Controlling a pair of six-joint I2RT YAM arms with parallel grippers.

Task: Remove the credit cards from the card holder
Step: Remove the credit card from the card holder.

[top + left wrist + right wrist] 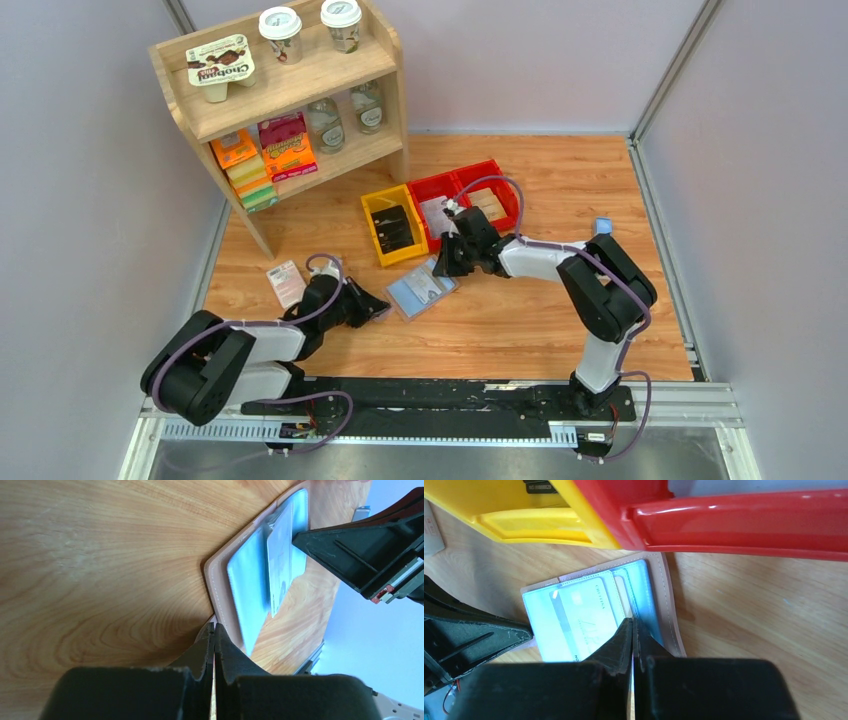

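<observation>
The yellow bin [372,225] and red bin [432,183] stand just behind the card holder [420,290]; nearer table [480,335] lies open.

You have one card holder [415,292], and you can count one pale card [584,617] in it for certain; whether more sit behind it you cannot tell. You see three bins: one yellow bin [371,222] and two red bins [432,181] [478,167]. One wooden shelf [320,72] carries two lidded cups [281,33] [342,22], one yoghurt multipack [220,62] and two glass jars [327,124] [368,106]. You also have one pink-and-white packet [286,283] and two arms [270,340] [540,258]
</observation>
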